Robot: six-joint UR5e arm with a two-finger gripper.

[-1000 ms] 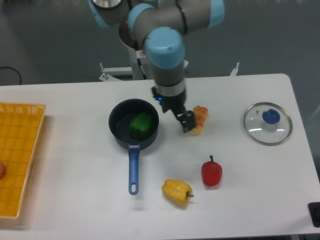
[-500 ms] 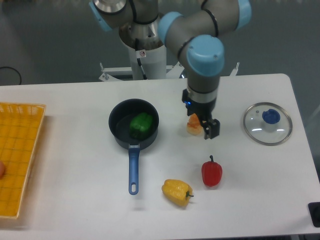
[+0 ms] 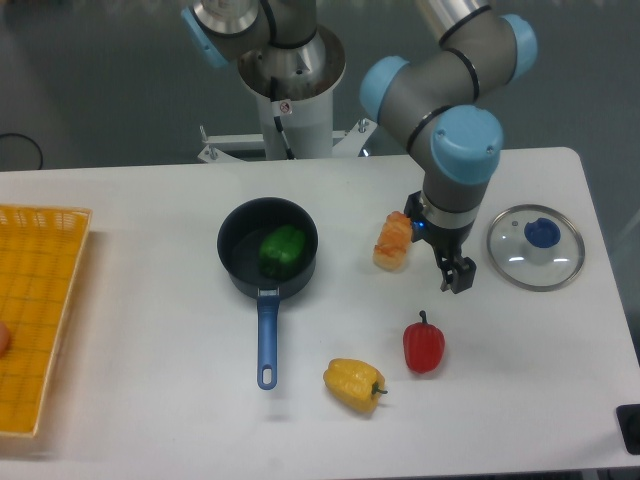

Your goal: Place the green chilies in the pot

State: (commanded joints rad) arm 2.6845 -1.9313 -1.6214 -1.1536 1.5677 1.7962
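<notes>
Green chilies (image 3: 282,249): I see them lying inside the pot (image 3: 240,262), a little right of its centre, below the rim line.
Pot: it sits on the white worktop (image 3: 150,330), its blue handle (image 3: 266,340) running straight toward the near edge.
Claw (image 3: 457,276): it hangs well to the right of the pot, between the glass lid (image 3: 535,247) and the orange-and-yellow toy (image 3: 393,240). It carries nothing. The fingers look close together, but from this angle I cannot tell whether they are spread or pressed.
Task status: I judge the placing done, since the chilies rest in the pot and the claw is clear of them.
Step in hand: as I read it, the arm is getting away from the pot and lowering the claw on the right.
How I would do it well: I would guide the claw carefully as it comes down over the worktop, so it does not clip the orange-and-yellow toy or the red pepper (image 3: 424,344), both right of the pot and near the claw.
What to avoid: I would not swing back over the pot or brush its handle, as a nudge could tip the chilies out.
Other things: a yellow pepper (image 3: 354,384) lies near the handle's end, to its right, and an orange tray (image 3: 40,310) sits far left of the pot.
</notes>
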